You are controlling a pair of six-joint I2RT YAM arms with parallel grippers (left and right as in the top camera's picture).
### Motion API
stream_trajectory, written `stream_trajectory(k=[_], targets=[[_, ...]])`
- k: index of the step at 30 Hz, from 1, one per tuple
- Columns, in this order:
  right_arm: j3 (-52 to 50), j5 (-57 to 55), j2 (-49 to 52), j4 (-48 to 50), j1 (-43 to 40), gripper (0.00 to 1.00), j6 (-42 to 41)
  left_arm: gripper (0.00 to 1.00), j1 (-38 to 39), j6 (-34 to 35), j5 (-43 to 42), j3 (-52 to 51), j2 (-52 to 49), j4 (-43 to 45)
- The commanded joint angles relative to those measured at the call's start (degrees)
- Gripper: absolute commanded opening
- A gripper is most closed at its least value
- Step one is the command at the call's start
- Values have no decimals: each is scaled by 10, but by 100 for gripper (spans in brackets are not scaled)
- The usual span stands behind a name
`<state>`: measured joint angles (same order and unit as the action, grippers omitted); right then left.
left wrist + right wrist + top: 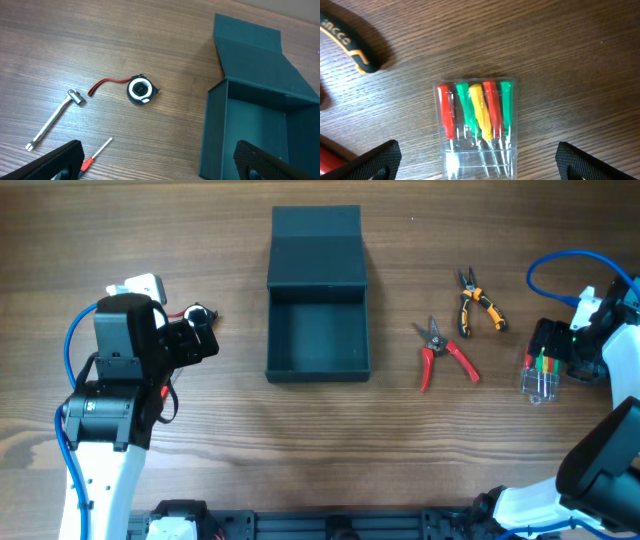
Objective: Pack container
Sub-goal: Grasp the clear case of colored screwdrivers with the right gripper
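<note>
The dark teal-grey container [318, 371] stands open at the table's middle, its flap lid laid back on the far side. It is empty inside. It also shows at the right of the left wrist view [212, 135]. My left gripper [196, 338] is open and empty to the container's left; in its wrist view [160, 167] the fingers hover over bare wood. My right gripper [548, 356] is open at the far right. In its wrist view [480, 165] the fingers straddle a clear case of coloured screwdrivers [476, 125], not touching it.
A black tape measure [140, 89] with a red strap, a metal rod tool [52, 120] and a small red screwdriver [95, 155] lie left of the container. Red-handled snips [443, 352] and orange-black pliers [478, 305] lie to its right.
</note>
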<state>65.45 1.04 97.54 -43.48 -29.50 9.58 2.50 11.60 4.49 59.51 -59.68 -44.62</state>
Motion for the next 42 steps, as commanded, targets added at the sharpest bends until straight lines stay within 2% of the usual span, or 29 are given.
stream_trajectory(k=[1, 14, 21, 24, 25, 28, 31, 34, 36, 42], targets=[[6, 5, 42, 2, -4, 98, 16, 100, -4, -9, 3, 10, 0, 0], [5, 0, 108, 5, -4, 97, 23, 100, -4, -9, 3, 10, 0, 0], [4, -16, 133, 3, -4, 91, 18, 100, -4, -9, 3, 10, 0, 0], [4, -45, 134, 1, -4, 88, -8, 100, -4, -9, 3, 10, 0, 0], [4, -45, 134, 0, -4, 80, -8, 100, -4, -9, 3, 10, 0, 0], [4, -45, 134, -1, -4, 68, -21, 100, -4, -9, 3, 10, 0, 0], [4, -40, 134, 0, -4, 66, -23, 100, -4, -9, 3, 10, 0, 0], [4, -26, 134, 0, -4, 58, -37, 100, -4, -9, 3, 10, 0, 0], [4, -3, 133, -1, -4, 58, -38, 100, -4, -9, 3, 10, 0, 0], [17, 44, 123, -5, -4, 40, -68, 100, -4, -9, 3, 10, 0, 0]])
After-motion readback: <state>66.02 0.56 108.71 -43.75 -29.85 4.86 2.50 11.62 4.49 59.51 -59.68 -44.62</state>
